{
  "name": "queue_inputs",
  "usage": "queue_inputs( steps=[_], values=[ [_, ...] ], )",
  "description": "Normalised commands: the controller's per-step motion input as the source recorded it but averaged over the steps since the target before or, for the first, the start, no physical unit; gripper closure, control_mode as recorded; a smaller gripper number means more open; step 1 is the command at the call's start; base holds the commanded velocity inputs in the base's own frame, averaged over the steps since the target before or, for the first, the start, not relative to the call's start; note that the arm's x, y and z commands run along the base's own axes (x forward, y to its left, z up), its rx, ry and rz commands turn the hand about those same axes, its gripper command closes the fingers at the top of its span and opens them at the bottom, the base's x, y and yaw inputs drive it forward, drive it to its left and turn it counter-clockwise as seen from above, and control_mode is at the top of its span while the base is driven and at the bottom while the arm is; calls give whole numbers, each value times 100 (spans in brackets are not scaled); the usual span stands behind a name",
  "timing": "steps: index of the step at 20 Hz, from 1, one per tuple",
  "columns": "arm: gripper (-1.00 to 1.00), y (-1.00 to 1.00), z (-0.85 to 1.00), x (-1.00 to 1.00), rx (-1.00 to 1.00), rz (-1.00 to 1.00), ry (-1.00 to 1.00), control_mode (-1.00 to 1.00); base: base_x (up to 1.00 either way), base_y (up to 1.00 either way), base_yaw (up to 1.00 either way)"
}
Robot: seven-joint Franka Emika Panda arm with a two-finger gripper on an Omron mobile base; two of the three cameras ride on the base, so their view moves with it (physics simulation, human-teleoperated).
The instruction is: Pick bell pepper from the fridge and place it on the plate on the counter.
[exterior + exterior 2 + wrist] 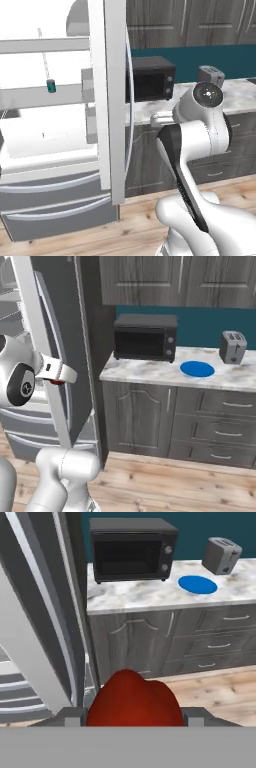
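I am looking along the pincer (134, 722) at a black microwave (132, 549) sitting at the left end of the worktop (150, 594), with a grey toaster (221, 555) standing toward the back on the right. The blue plate (198, 584) is lying flat between them, nearer the toaster and touching neither. Dark wood-grain cabinets (150, 642) are running below the marbled stone and a teal backsplash (200, 326) is showing behind it. The open fridge (50, 125) door (114, 100) is standing edge-on between my arm and the worktop, its long pale edge crossing the left of the hand view. A small teal can (50, 86) is resting on a shelf inside. The arm is folding up from the base with the elbow bent, and in the right base view the wrist (57, 371) is reaching level toward the door edge. The pincer is closing snugly on the red bell pepper (134, 704), which is sitting between the two finger tips, beside the fridge door and well apart from the plate.
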Motion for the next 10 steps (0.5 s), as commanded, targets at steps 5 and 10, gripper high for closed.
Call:
queue_inputs(
  steps=[5,10],
  values=[
    [100,0,0,0,0,0,0,100,0,-66,0],
    [100,0,0,0,0,0,0,100,8,-73,0]
  ],
)
